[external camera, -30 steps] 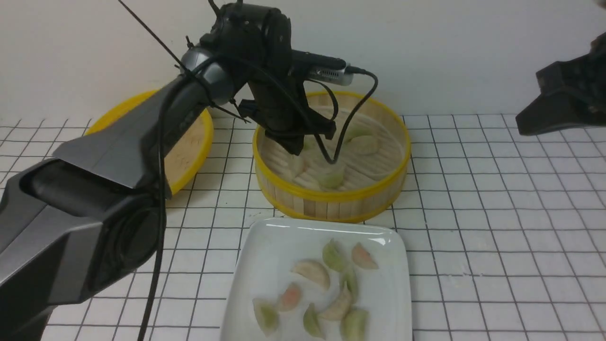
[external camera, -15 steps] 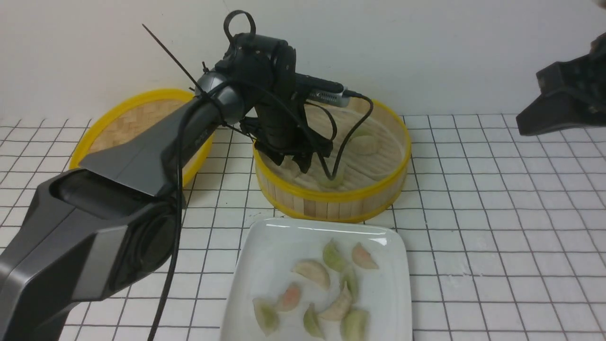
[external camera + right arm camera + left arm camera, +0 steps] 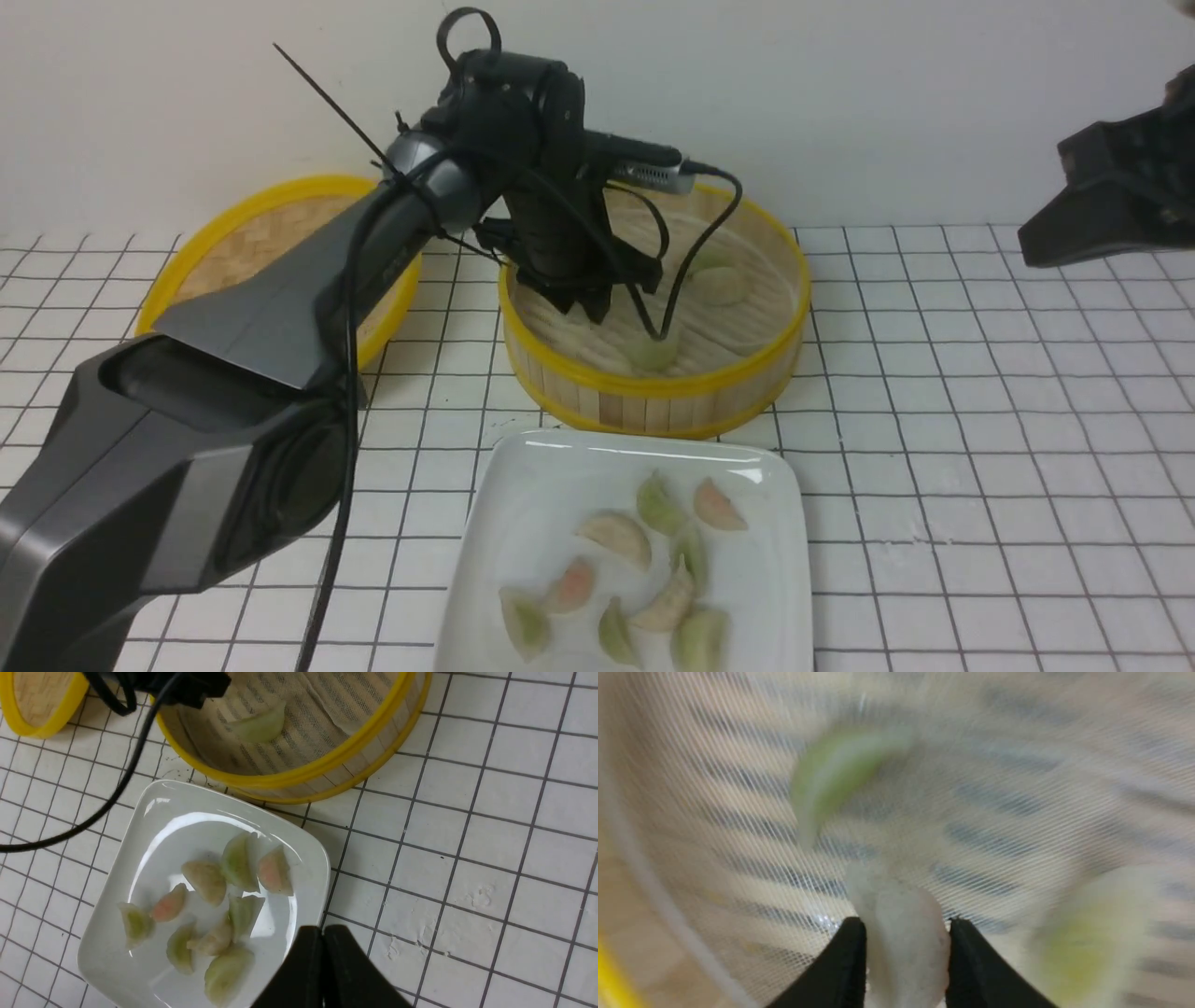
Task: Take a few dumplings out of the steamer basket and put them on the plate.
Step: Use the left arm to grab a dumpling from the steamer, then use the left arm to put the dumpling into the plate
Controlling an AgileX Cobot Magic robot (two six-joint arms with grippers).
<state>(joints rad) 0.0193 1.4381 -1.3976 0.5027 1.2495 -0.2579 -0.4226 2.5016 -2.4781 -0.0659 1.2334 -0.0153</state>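
Note:
The steamer basket stands at the back centre. My left gripper reaches into its left side. In the blurred left wrist view its black fingers are shut on a whitish dumpling, with two pale green dumplings on the mesh liner nearby. Two green dumplings show in the basket from the front. The white plate in front of the basket holds several dumplings. My right gripper is shut and empty, high above the bare tabletop at the far right.
The shallow woven lid with a yellow rim lies left of the basket, partly behind my left arm. A black cable hangs from the left wrist into the basket. White gridded tabletop stretches to the right.
My left gripper dropped into the left side of the basket, then rose slightly. A whitish dumpling seen there a second ago is now held in it. The right arm has not moved.

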